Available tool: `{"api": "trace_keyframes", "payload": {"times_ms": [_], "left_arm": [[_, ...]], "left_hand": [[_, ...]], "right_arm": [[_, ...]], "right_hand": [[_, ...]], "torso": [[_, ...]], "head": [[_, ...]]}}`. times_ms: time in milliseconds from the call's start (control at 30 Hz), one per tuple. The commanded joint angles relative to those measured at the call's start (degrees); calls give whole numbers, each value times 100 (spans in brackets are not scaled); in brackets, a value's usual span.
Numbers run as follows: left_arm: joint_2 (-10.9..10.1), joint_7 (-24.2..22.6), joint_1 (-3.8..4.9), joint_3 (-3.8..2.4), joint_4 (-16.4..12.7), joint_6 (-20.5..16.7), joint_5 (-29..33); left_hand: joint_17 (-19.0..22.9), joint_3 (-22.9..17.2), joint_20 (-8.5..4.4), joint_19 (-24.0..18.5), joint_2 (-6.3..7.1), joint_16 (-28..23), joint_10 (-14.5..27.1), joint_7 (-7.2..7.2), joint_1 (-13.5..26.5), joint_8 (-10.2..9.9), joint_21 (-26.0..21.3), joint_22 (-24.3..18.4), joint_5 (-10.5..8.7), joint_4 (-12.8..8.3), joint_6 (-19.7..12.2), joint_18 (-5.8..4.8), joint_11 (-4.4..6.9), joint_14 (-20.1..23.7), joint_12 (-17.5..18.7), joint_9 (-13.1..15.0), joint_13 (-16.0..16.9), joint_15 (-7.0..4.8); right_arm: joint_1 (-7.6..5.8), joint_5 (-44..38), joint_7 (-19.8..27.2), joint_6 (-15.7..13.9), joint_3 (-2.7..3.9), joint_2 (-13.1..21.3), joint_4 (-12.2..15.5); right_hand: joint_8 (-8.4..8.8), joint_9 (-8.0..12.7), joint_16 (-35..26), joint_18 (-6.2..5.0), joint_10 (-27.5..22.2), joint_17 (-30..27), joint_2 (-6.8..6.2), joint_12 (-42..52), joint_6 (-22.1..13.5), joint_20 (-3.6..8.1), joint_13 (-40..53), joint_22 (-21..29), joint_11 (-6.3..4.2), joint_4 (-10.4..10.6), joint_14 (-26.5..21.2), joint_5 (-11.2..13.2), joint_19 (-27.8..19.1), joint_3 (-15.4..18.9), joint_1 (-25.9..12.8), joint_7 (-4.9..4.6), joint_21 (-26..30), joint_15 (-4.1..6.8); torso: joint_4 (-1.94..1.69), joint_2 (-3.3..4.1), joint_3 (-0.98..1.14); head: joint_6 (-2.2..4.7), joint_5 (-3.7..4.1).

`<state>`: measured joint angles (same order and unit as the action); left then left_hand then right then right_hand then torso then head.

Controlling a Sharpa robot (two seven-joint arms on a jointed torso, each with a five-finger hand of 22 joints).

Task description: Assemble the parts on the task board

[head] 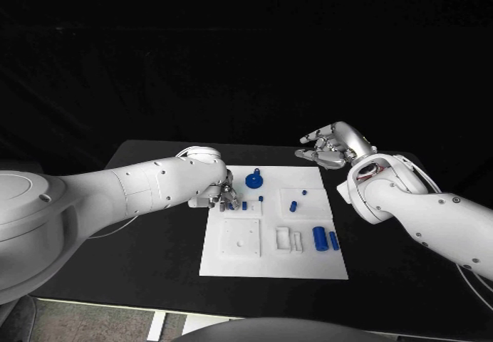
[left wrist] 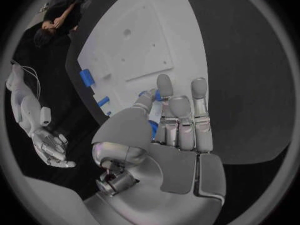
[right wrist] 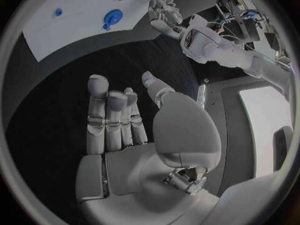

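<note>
Left arm: reaches in over the table | left hand (head: pixel 223 197): fingers pinched closed, pointing down | right hand (head: pixel 330 147): raised, fingers apart, holding nothing

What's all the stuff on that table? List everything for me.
Table: one, black, under everything.
Task board: one, white, mid-table, with square recesses.
Round part: one, blue, board's far edge.
Cylinders: two, blue, side by side on the board's right side, toward its near edge.
Small parts: a few, blue, mid-board.
Held part: one, blue, in the left hand's fingers.
Left hand: silver, over the board's left part, holding the part.
Right hand: silver, raised beyond the board's far right corner, holding nothing.
</note>
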<state>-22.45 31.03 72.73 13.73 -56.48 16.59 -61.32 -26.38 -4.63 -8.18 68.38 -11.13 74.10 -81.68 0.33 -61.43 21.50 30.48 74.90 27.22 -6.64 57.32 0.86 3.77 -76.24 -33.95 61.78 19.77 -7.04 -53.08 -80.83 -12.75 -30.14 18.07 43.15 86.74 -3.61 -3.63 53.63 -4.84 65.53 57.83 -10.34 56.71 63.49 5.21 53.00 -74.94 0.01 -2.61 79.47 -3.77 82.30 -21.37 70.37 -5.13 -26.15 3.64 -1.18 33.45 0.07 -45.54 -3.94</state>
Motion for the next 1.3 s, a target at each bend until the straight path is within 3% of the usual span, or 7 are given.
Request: {"api": "trace_keyframes", "payload": {"times_ms": [33,1300], "left_arm": [[10,-102,-10,-3,-33,201,-36],[23,-142,-43,-4,155,313,-189]], "left_hand": [[12,-467,2,-49,-151,30,53,-45,-199,18,10,116,-16,-504,-6,-51,-6,37,-45,-13,-7,-8],[60,-446,6,-62,-164,55,72,-40,-223,13,12,115,-39,-533,-10,-48,-13,55,-67,-34,-23,-5]], "right_arm": [[-1,-71,-9,78,4,-7,7],[-1,-99,-31,126,4,11,49]], "right_hand": [[6,3,22,-79,-40,-4,51,26,43,-48,-5,-245,-19,5,-37,-7,-3,-33,-7,-10,39,7],[5,2,24,-79,-45,-18,62,37,58,-48,-15,-243,-21,-20,-45,-10,-8,-63,0,-7,58,8]], "torso": [[3,2,3],[5,2,2]], "head": [[-3,0],[-23,12]]}}
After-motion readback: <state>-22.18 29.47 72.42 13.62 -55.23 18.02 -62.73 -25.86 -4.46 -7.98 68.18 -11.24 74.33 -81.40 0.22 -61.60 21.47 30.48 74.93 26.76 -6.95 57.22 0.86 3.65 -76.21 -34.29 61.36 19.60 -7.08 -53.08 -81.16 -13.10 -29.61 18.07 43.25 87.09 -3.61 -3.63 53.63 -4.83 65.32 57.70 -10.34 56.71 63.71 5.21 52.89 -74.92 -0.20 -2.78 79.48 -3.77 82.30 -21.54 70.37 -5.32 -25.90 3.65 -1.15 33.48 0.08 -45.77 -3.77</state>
